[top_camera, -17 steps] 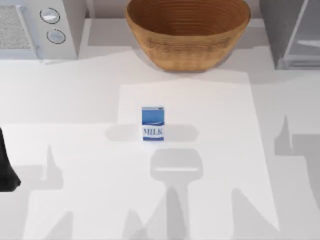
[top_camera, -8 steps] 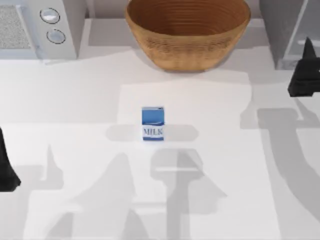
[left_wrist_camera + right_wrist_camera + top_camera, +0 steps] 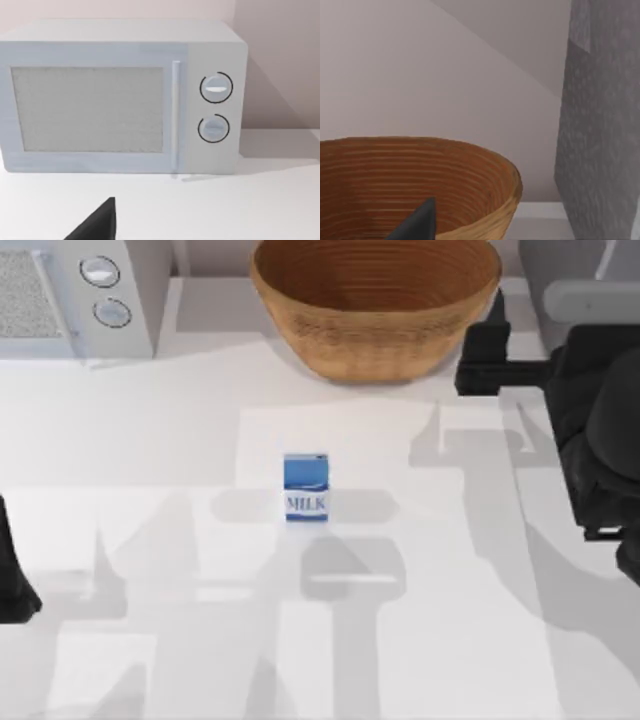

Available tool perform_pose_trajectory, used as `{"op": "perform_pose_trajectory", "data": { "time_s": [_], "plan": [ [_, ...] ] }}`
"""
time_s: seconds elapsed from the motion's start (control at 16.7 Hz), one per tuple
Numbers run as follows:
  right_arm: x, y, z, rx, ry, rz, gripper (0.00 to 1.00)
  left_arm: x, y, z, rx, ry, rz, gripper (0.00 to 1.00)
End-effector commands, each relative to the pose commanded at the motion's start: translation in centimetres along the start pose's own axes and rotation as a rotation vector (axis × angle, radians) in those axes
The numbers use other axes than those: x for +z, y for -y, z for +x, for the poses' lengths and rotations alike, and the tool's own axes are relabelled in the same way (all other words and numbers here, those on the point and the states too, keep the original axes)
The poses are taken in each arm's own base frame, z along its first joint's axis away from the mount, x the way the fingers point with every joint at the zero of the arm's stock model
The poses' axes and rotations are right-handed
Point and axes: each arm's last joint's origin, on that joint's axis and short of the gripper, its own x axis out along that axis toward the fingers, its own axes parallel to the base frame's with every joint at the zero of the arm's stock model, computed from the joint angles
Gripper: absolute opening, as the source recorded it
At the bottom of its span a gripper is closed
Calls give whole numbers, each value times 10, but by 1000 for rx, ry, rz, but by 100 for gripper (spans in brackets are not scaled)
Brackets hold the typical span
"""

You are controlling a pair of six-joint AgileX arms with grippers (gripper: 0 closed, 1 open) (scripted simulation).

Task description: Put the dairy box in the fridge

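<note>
Near the middle of the white table, the dairy box stands upright, blue top half above a white band reading "MILK", with nothing touching it. Well apart from it, at the table's far edge, sits a wicker basket, wide and empty as far as the top view shows.

At the far right corner stands the fridge, grey and boxy, largely covered in the top view by the right arm. The right wrist view shows its speckled grey side wall beside the basket's rim.

The right gripper hangs high over the table's far right, between the basket and the fridge and well apart from the dairy box. It carries nothing; whether its fingers are apart or together cannot be told.

The left arm sits parked at the table's left edge, left gripper visible as a dark shape; its finger state cannot be told either.

At the far left corner stands a light-grey microwave with two round knobs and a mesh panel.
</note>
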Motion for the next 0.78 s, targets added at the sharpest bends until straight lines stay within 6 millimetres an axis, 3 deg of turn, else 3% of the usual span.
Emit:
{"op": "perform_pose_trajectory", "data": {
  "time_s": [0.48,0.78],
  "plan": [
    [-54,-93,16,25,21,17,100,0,0,0,0,0,0,100],
    [-111,-144,7,21,15,19,100,0,0,0,0,0,0,100]
  ]
}}
